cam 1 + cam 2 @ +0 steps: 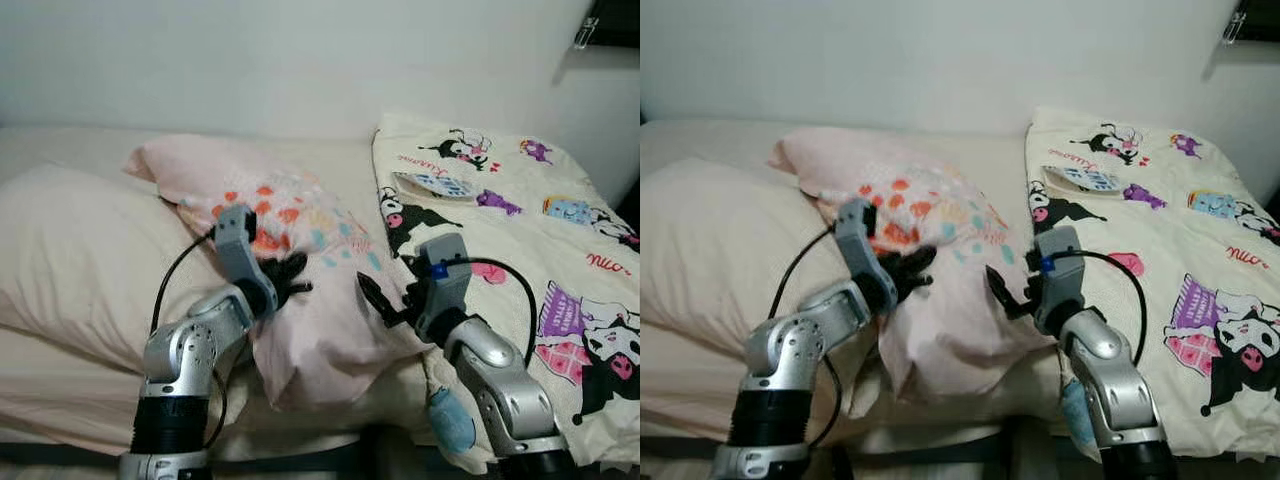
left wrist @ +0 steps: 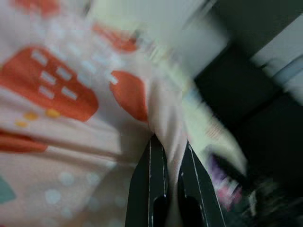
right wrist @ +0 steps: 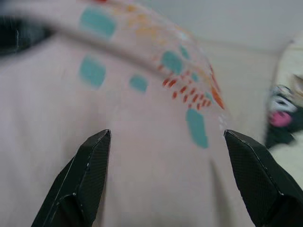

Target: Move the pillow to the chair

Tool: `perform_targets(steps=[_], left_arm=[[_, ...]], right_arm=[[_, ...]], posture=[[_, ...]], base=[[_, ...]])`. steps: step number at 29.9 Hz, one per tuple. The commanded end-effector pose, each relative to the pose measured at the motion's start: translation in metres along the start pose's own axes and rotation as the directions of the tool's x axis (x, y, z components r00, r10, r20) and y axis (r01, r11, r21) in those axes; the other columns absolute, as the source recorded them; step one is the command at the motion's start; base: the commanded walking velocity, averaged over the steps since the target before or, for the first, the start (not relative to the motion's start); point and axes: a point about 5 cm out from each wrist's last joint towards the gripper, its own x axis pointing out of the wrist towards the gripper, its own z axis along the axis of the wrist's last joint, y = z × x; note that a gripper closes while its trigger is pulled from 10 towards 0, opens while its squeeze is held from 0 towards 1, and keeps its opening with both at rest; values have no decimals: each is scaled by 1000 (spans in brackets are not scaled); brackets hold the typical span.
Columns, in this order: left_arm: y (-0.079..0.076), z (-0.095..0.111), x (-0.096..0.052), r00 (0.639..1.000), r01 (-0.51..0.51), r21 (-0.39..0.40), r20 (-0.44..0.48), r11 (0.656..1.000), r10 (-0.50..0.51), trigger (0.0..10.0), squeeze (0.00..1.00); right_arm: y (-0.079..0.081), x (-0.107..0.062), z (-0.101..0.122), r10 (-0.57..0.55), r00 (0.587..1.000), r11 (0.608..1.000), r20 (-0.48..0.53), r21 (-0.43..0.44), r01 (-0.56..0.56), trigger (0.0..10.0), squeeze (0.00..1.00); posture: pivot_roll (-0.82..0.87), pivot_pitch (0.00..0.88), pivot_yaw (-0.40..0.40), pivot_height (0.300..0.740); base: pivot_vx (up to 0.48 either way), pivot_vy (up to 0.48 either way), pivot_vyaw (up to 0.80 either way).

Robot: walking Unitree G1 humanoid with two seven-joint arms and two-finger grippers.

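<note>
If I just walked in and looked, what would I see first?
You'd first spot the pink pillow with orange and teal patches, lying on the bed with a robot gripper at each side. The left gripper is pinching a fold of its cloth, and the right gripper is open at its other side. Next, the cartoon blanket spread to the right.

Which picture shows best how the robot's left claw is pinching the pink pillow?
The left wrist view: the left gripper has its two fingers nearly closed on a fold of the pink pillow. Both eye views show that gripper from above against the pillow's side, its fingers too dark to separate. The right wrist view shows mostly pillow fabric.
</note>
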Motion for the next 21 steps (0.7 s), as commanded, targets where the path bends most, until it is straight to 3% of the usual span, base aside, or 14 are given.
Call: perform_targets(steps=[1, 2, 3, 6, 7, 8, 9, 13, 21], left_arm=[[-16, 22, 0, 987, 96, 18, 128, 995, -98, 0, 0], [-16, 22, 0, 987, 96, 18, 128, 995, -98, 0, 0], [-17, 37, -3, 975, 101, 42, 196, 994, -108, 0, 0], [-22, 81, -16, 929, 40, 235, 349, 971, -123, 0, 0], [-22, 81, -16, 929, 40, 235, 349, 971, -123, 0, 0], [-24, 90, -19, 917, 24, 269, 378, 963, -129, 3804, 0], [-27, 97, -22, 906, 16, 296, 399, 955, -138, 10000, 0], [-35, 107, -31, 885, 24, 338, 431, 941, -178, 10000, 0], [-38, 107, -39, 866, 32, 352, 458, 935, -202, 10000, 0]], right_arm=[[0, 2, 6, 6, 1000, 1000, 17, 16, -6, 10000, 0], [0, 2, 6, 6, 1000, 1000, 17, 16, -6, 10000, 0], [2, 4, 11, 18, 999, 1000, 40, 19, -18, 10000, 0], [6, 8, 28, 54, 991, 997, 125, 41, -59, 10000, 0], [6, 8, 28, 54, 991, 997, 125, 41, -59, 10000, 0], [6, 8, 30, 59, 989, 997, 135, 41, -65, 10000, 0], [7, 9, 32, 62, 988, 997, 141, 38, -68, 10000, 0], [6, 10, 36, 48, 985, 998, 164, 26, -53, 10000, 0], [4, 13, 44, 36, 980, 999, 196, 25, -41, 10000, 0]], posture=[[-101, 0, -68, 511], [-101, 0, -68, 511], [-101, 0, -68, 511], [-92, 0, -73, 521], [-92, 0, -73, 521], [-92, 0, -73, 526], [-88, 0, -73, 531], [-79, 0, -76, 546], [-77, 0, -76, 576]], base=[[0, 0, 0], [0, 0, 0], [0, 0, 0], [0, 0, 0], [0, 0, 0], [0, 0, 0], [0, 0, 0], [0, 0, 0], [0, 0, 0]])
